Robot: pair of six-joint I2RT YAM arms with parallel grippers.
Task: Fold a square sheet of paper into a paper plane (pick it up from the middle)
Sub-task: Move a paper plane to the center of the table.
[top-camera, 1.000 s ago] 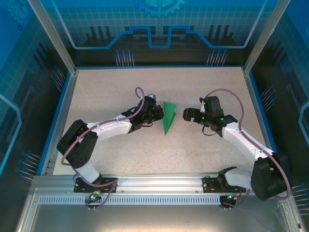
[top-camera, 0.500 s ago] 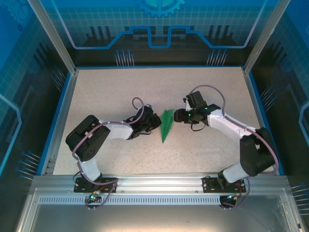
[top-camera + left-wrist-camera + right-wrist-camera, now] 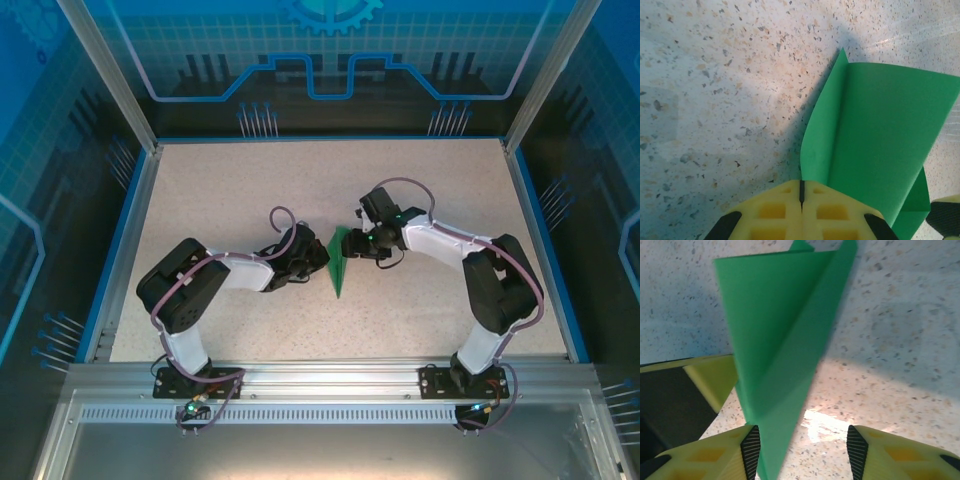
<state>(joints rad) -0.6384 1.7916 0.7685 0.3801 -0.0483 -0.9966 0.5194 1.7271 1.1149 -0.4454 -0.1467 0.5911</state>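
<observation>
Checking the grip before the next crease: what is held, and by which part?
Left tool pinches the paper plane at its near edge; right tool straddles it, open.

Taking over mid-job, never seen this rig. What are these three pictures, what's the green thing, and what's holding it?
Two robot arms are bolted at the near edge of a speckled table. The wide picture looks down from above and behind them; the other two come from a camera on each wrist, yellow fingers at the bottom. The green thing is folded paper, a narrow pointed shape between the arms. The left gripper is shut, pinching its edge. The right gripper is open, the paper passing between its fingers beside one pad.
</observation>
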